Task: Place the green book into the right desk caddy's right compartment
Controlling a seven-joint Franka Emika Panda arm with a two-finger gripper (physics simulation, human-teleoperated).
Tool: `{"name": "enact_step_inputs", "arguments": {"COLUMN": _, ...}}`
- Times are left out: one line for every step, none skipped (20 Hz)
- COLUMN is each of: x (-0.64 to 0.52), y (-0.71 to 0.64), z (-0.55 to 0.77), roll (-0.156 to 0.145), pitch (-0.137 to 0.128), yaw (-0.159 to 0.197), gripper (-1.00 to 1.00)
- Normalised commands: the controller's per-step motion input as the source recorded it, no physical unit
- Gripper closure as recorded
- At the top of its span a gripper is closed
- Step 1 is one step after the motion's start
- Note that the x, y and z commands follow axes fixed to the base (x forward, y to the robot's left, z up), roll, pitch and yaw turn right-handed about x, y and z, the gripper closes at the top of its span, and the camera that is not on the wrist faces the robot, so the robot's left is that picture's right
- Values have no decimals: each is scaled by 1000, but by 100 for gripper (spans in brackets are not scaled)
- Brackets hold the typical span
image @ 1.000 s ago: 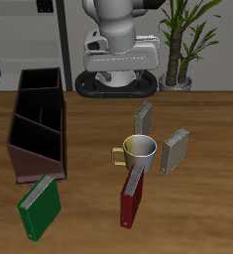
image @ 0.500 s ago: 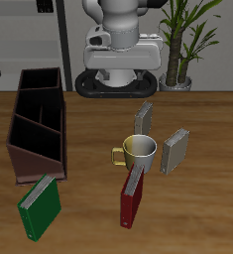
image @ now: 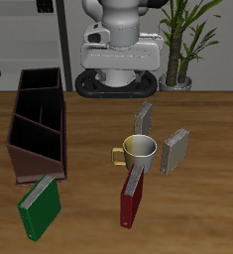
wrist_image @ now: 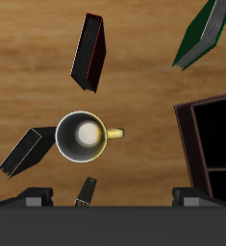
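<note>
The green book (image: 40, 206) stands on its edge near the table's front edge, just in front of the right desk caddy (image: 25, 159), a long dark brown box with inner dividers. My gripper (image: 116, 67) hangs high above the back of the table, far from both. In the wrist view its fingertips (wrist_image: 33, 199) stand wide apart with nothing between them, so the gripper (wrist_image: 113, 199) is open and empty. That view also shows the green book (wrist_image: 206, 34) and part of the caddy (wrist_image: 185, 144).
A yellow-and-white mug (image: 140, 151) stands mid-table. A dark red book (image: 133, 201) leans in front of it. Two grey books (image: 143, 117) (image: 174, 151) stand beside the mug. A potted plant (image: 182, 45) is at the back.
The arm has shifted slightly at the back of the table. The books, mug and caddy have not moved.
</note>
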Motion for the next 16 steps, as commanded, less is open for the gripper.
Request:
{"name": "enact_step_inputs", "arguments": {"x": 430, "y": -174, "z": 119, "roll": -12, "pitch": 0, "yaw": 13, "gripper": -100}}
{"name": "enact_step_inputs", "arguments": {"x": 753, "y": -304, "z": 112, "roll": 118, "pitch": 102, "yaw": 94, "gripper": -100}}
{"name": "enact_step_inputs", "arguments": {"x": 318, "y": -261, "z": 92, "roll": -108, "pitch": 23, "yaw": -88, "gripper": -100}}
{"name": "enact_step_inputs", "arguments": {"x": 9, "y": -19, "z": -1, "roll": 0, "pitch": 0, "yaw": 0, "gripper": -100}}
{"name": "enact_step_inputs", "arguments": {"x": 458, "y": -2, "z": 92, "roll": 196, "pitch": 10, "yaw": 109, "gripper": -100}}
{"name": "enact_step_inputs", "arguments": {"x": 534, "y": -396, "z": 87, "roll": 96, "pitch": 161, "yaw": -103, "gripper": -100}}
{"name": "enact_step_inputs", "arguments": {"x": 399, "y": -214, "z": 78, "roll": 32, "pitch": 54, "yaw": -110, "gripper": -100}}
{"name": "enact_step_inputs", "arguments": {"x": 368, "y": 15, "z": 134, "roll": 200, "pitch": -57, "yaw": 205, "gripper": -100}}
{"name": "enact_step_inputs", "arguments": {"x": 471, "y": -329, "z": 26, "roll": 23, "pitch": -11, "yaw": 197, "gripper": -100}}
{"name": "enact_step_inputs", "arguments": {"x": 0, "y": 0, "z": 0, "roll": 0, "pitch": 0, "yaw": 0, "gripper": -100}}
{"name": "enact_step_inputs", "arguments": {"x": 323, "y": -192, "z": -28, "roll": 8, "pitch": 57, "yaw": -65, "gripper": -100}}
{"name": "enact_step_inputs", "arguments": {"x": 951, "y": -439, "z": 48, "roll": 188, "pitch": 10, "yaw": 289, "gripper": -100}}
{"name": "enact_step_inputs", "arguments": {"x": -34, "y": 30, "z": 12, "roll": 0, "pitch": 0, "yaw": 0, "gripper": -100}}
{"name": "enact_step_inputs", "arguments": {"x": 570, "y": -620, "z": 132, "roll": -159, "pitch": -44, "yaw": -149, "gripper": -100}}
{"name": "enact_step_inputs", "arguments": {"x": 238, "y": 48, "z": -21, "roll": 226, "pitch": 34, "yaw": 53, "gripper": -100}}
{"name": "enact_step_inputs", "arguments": {"x": 608, "y": -794, "z": 129, "roll": -164, "pitch": -3, "yaw": 95, "gripper": -100}}
